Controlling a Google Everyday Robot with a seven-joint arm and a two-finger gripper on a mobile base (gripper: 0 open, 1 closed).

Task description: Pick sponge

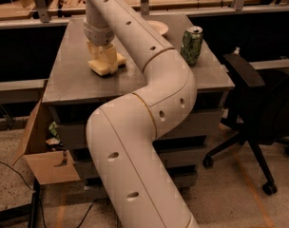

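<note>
The pale yellow sponge [101, 68] lies on the grey table [78, 82], toward its left side. My gripper [103, 57] comes straight down from the wrist onto the sponge. Its two cream fingers [94, 51] straddle the sponge's middle and are closed against it. The sponge still rests on the table top, and its ends stick out to either side of the fingers. My thick cream arm [149, 94] sweeps from the lower foreground up across the table and hides much of the table's middle.
A green drink can [191, 44] stands at the table's right side. A cream round bowl [156, 27] sits at the back, partly behind my arm. A black office chair [258, 103] stands to the right, and an open cardboard box [44, 151] sits on the floor at the left.
</note>
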